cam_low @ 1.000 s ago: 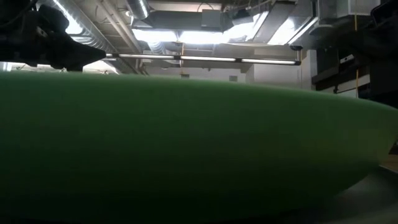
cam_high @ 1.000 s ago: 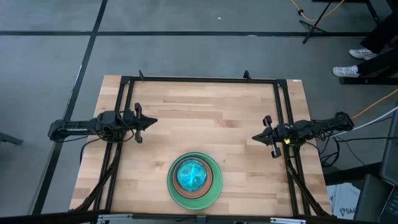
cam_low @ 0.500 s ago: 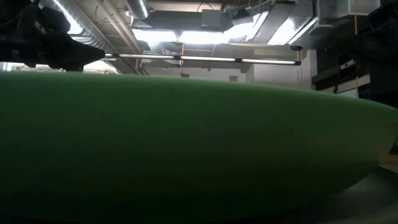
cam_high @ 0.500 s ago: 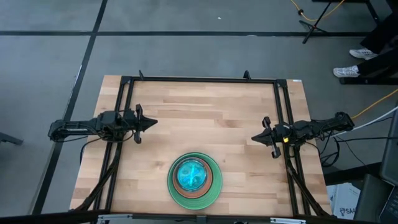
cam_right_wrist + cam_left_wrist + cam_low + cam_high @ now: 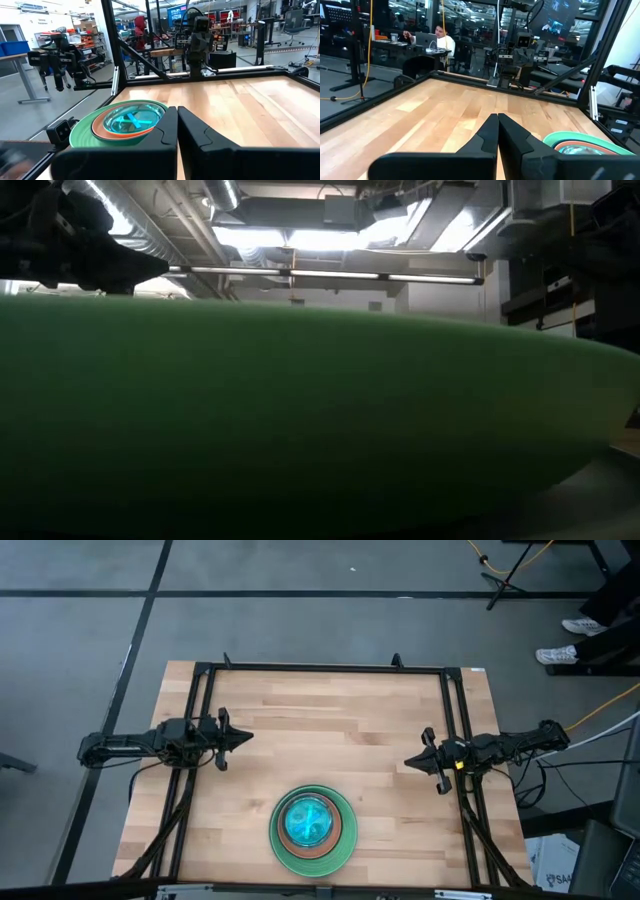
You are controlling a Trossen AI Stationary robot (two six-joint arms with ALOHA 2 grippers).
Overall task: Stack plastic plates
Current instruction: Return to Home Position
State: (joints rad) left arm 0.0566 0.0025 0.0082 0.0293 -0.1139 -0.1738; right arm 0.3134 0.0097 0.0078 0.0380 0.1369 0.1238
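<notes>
While you scan the near edge, the plastic plates [image 5: 312,831] sit there as one stack at the middle of it, right up against the low camera. The light green plate [image 5: 300,420] at the bottom fills nearly all of that level view. From above, its green rim is outermost, a brown plate [image 5: 337,837] shows as a ring inside it, and a translucent blue plate [image 5: 306,819] sits on top. You can't make out what lies between those layers from up there. Nothing is touching the stack.

Now back to mid-table. Your left gripper [image 5: 243,737] hangs over the left side of the wooden table [image 5: 330,710], pointing right toward the centre. Its fingers are pressed together tip to tip with nothing between them. Opposite, your right gripper [image 5: 409,760] hangs over the right side, pointing left. Its fingers are likewise closed flat against each other and empty. Both are well apart from the stack, which lies nearer than either and between the two.

Farther off, the black frame [image 5: 320,668] runs along the far edge. Beyond the table, the left wrist view catches a person [image 5: 441,37] seated at a desk. Past the far right corner, a shoe [image 5: 558,654] rests on the grey floor.
</notes>
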